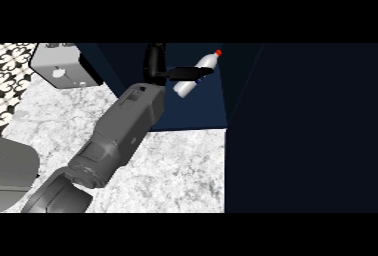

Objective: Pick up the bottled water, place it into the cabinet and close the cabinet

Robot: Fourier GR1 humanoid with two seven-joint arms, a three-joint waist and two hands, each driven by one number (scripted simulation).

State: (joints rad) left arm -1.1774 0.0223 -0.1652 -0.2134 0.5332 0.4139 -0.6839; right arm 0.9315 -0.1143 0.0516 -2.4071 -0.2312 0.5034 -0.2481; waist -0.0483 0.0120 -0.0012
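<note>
Left hand (158, 67): fingers open beside the white plastic water bottle with a red cap (184, 88). The bottle is tilted inside the dark blue cabinet (199, 112), well behind its front edge, possibly not yet resting. Judged light, stiff and smooth, and I have let go of it.

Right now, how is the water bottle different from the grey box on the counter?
The water bottle is white with a red cap; the grey box is plain grey. The water bottle is slim and tilted; the grey box is blocky. The left hand is open beside the water bottle in the dark blue cabinet; the grey box sits untouched on the counter. Both are pale.
</note>
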